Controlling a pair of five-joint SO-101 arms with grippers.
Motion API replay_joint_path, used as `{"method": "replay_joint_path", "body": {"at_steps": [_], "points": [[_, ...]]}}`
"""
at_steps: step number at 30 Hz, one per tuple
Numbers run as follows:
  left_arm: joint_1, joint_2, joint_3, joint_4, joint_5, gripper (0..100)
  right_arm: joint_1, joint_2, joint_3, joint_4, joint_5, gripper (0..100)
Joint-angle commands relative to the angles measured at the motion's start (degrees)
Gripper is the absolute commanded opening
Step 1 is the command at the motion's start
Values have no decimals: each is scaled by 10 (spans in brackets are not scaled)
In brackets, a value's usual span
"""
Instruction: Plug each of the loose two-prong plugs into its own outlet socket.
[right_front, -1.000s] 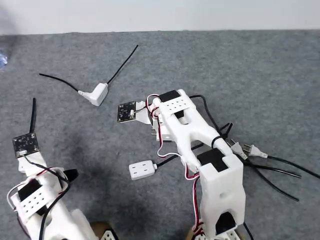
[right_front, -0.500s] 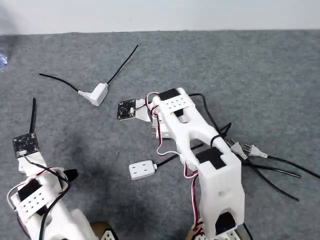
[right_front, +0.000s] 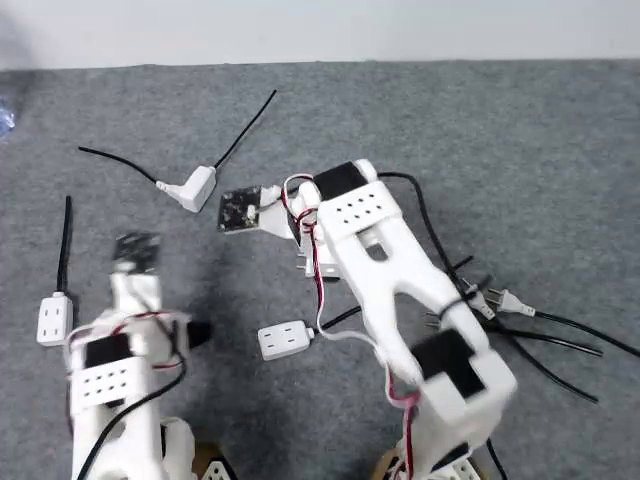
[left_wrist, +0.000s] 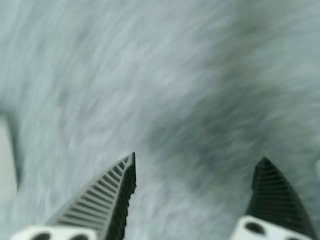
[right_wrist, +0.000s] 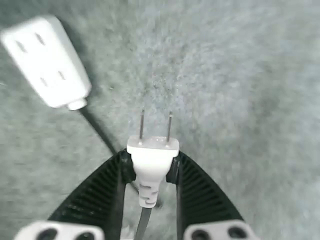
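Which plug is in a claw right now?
The white two-prong plug pinched in the right claw; the loose plugs lie untouched on the carpet.

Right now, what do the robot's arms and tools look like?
The left arm and right arm are chunky white plastic with black motors and red and white wires. The left tool and right tool each have two pointed, ridged black fingers.

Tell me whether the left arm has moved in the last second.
Yes. The left arm has swung rightward in the high view, closer to the angled white connector, uncovering a white outlet socket.
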Motion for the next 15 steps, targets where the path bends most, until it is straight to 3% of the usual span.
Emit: {"method": "replay_joint_path", "body": {"at_steps": [1, 7, 10, 15], "points": [[83, -41, -76, 2, 55, 289, -1, -95, -33, 22, -69, 8], [148, -153, -114, -1, 316, 217, 0, -119, -32, 4, -215, 8], [217, -222, -99, -1, 364, 217, 0, -123, -32, -7, -249, 8], [288, -356, 12, -32, 381, 217, -1, -124, -32, -12, -253, 8]]}}
